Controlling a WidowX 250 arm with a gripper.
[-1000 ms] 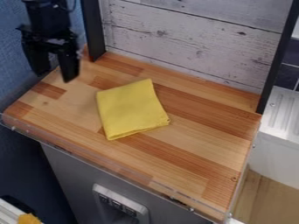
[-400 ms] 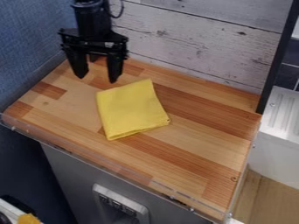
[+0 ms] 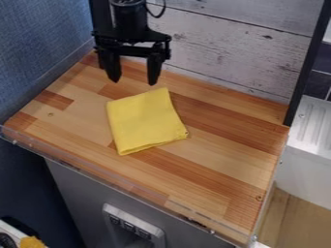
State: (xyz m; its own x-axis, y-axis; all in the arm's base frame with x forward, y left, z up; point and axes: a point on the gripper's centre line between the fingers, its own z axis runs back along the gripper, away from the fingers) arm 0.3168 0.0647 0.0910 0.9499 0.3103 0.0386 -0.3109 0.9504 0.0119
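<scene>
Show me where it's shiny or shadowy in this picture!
In the camera view, glints dot the clear strip along the front edge of the wooden countertop; the folded yellow cloth looks evenly lit, with thin shading along its lower edge; the black gripper is so dark that its parts blend together.

Whitewashed plank wall (image 3: 226, 53), textured blue wall (image 3: 42, 38), striped wooden counter (image 3: 219, 164), dark tiles (image 3: 318, 82), white ridged surface (image 3: 313, 128) alongside

The top edge is cropping the black arm (image 3: 129, 17); the bottom edge is cutting off a grey panel (image 3: 127, 213) and orange object (image 3: 31, 242); the yellow cloth (image 3: 145, 121) is hiding some tabletop (image 3: 213, 167).
</scene>
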